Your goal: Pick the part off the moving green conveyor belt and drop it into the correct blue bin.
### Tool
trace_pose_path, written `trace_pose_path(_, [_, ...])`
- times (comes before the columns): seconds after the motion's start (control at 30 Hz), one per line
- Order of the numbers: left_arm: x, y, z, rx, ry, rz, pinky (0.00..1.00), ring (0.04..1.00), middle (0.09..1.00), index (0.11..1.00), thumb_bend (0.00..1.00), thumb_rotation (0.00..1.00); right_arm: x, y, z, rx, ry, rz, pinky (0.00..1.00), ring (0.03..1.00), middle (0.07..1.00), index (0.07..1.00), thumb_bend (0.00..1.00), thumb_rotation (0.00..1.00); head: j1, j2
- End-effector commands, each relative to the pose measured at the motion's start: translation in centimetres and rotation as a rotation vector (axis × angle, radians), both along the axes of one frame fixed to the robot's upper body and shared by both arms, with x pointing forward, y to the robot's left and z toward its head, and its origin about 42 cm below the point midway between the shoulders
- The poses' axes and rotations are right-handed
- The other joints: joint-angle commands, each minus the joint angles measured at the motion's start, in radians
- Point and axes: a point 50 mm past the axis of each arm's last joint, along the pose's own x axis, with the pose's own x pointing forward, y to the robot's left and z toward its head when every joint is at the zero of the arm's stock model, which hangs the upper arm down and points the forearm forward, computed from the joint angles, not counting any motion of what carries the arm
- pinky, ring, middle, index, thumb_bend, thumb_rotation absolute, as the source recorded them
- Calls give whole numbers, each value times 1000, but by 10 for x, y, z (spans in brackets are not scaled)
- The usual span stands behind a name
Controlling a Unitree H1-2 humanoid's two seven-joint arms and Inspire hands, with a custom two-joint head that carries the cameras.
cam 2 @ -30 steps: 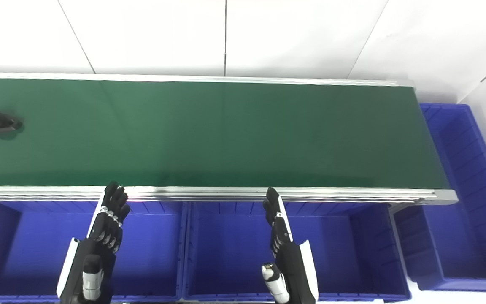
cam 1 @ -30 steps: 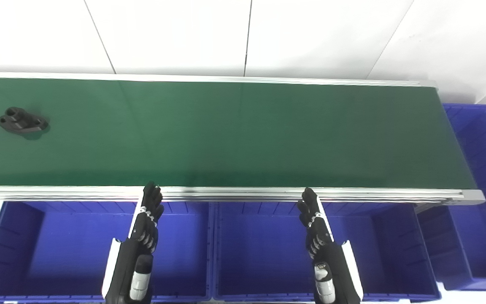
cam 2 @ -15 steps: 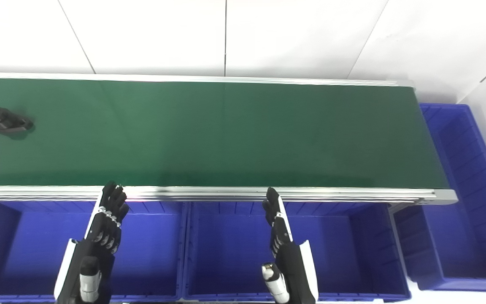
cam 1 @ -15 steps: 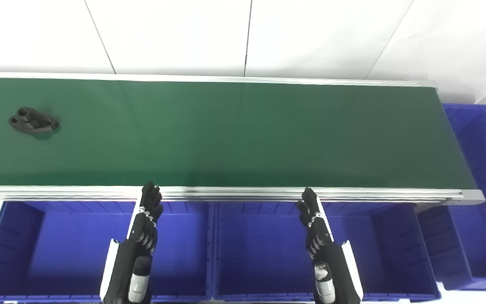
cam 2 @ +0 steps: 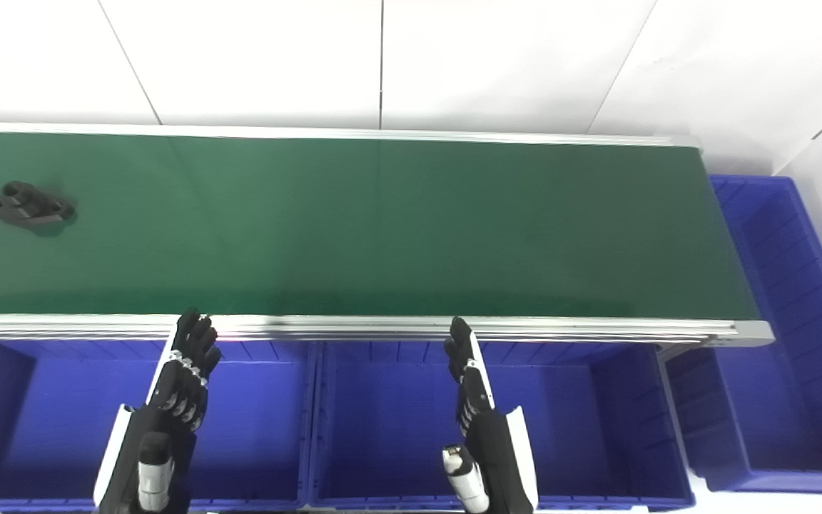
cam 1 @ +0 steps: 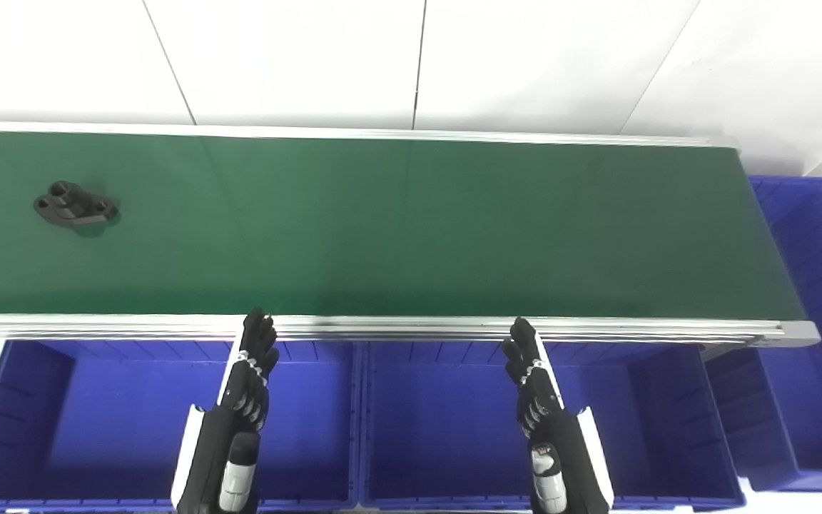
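Observation:
A black part with round holes lies on the green conveyor belt near its left end. My left hand hovers over the left blue bin, fingers straight and apart, fingertips at the belt's near rail, holding nothing. Over the middle blue bin my right hand is stretched out the same way, open and empty. Both hands are far to the right of the part and on the near side of the belt.
A silver rail runs along the belt's near edge above the bins. Another blue bin stands past the belt's right end. White wall panels rise behind the belt.
The black part has ridden the belt to the right. Both hands have stayed in place.

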Motion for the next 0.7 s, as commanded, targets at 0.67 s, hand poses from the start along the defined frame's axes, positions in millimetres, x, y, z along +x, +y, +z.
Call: trace_pose_path(0.67, [0, -2, 10, 0, -43, 8, 1000, 1000, 1000, 1000, 873, 947, 1, 3, 2, 24, -20, 11, 1000, 992, 1000, 1000, 972, 1000, 24, -15])
